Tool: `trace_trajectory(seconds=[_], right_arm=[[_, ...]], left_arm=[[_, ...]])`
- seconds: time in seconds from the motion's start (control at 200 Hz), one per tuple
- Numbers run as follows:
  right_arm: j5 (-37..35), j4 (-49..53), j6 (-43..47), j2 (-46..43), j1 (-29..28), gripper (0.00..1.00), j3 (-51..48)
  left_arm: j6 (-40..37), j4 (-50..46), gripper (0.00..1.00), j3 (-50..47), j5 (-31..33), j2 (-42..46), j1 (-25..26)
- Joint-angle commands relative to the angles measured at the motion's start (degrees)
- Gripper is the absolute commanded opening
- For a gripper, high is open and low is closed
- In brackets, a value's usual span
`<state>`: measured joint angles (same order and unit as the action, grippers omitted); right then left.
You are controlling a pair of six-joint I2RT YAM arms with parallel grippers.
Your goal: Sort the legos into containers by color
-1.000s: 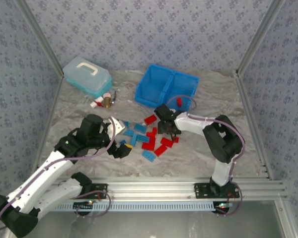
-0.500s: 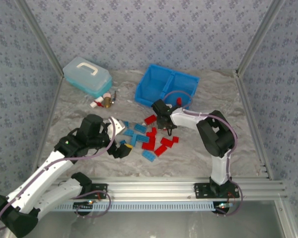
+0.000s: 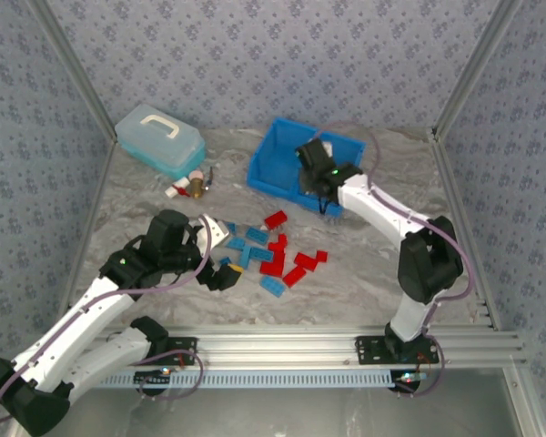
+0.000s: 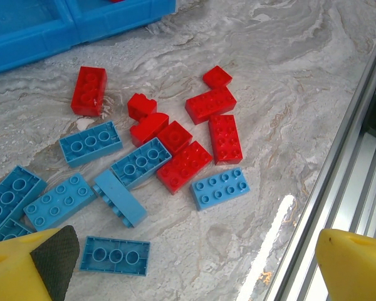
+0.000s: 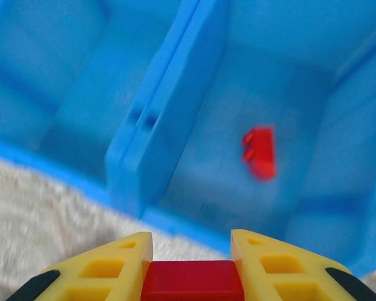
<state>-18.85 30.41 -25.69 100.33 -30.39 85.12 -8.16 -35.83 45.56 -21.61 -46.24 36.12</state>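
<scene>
While the marbled surface [image 3: 146,196] carries everything, our landmark is the blue bin [image 3: 271,155]: two compartments, with a divider down the middle. Over the bin's near wall hangs the right gripper [image 5: 191,254], lined up with the right compartment. Its jaws are clamped on a red brick [image 5: 193,281], pinched squarely across its sides. Well short of the bin hovers the left gripper [image 4: 188,263], jaws spread wide with nothing between them. Below it, on the near side of the bin, sit the loose legos [image 4: 169,150], red and blue mixed, several touching. Smallest of all is a lone red piece [image 5: 260,152] lying on the floor of the bin's right compartment. My read is that these are light, stiff, slick plastic. Take each one across its smooth long sides, not the studs, or it may squirt free.
</scene>
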Motion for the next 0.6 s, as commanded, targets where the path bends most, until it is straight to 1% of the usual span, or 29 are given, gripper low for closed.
trace_trajectory(seconds=[0.0, 0.165, 0.335, 0.425, 0.505, 0.54, 0.595], right_arm=[[-0.1, 1.0, 4.5, 5.0, 3.8, 0.34, 4.9], [2.5, 0.6, 5.4, 13.8, 8.0, 0.34, 12.2], [5.1, 1.2, 5.2, 22.0, 10.6, 0.35, 17.8], [7.1, 1.2, 5.3, 24.7, 11.4, 0.44, 19.5], [7.2, 2.8, 5.8, 25.7, 11.3, 0.58, 21.7], [6.8, 3.0, 6.2, 25.3, 11.1, 0.60, 21.9], [6.5, 3.0, 6.7, 23.8, 10.9, 0.60, 21.8]], left_arm=[[-0.7, 0.4, 0.99, 0.4, -0.2, 0.1, 0.2], [-0.6, 0.5, 0.99, 0.6, 0.0, 0.4, 0.2], [-0.7, 0.2, 0.99, 0.3, 0.1, 0.1, 0.2], [-0.8, 0.1, 0.99, 0.4, 0.2, -0.1, 0.1], [-0.9, 0.2, 0.99, 0.4, 0.3, -0.1, 0.2], [-1.0, 0.2, 0.99, 0.3, 0.3, 0.0, 0.2], [-1.0, 0.3, 0.99, 0.3, 0.3, 0.0, 0.2]])
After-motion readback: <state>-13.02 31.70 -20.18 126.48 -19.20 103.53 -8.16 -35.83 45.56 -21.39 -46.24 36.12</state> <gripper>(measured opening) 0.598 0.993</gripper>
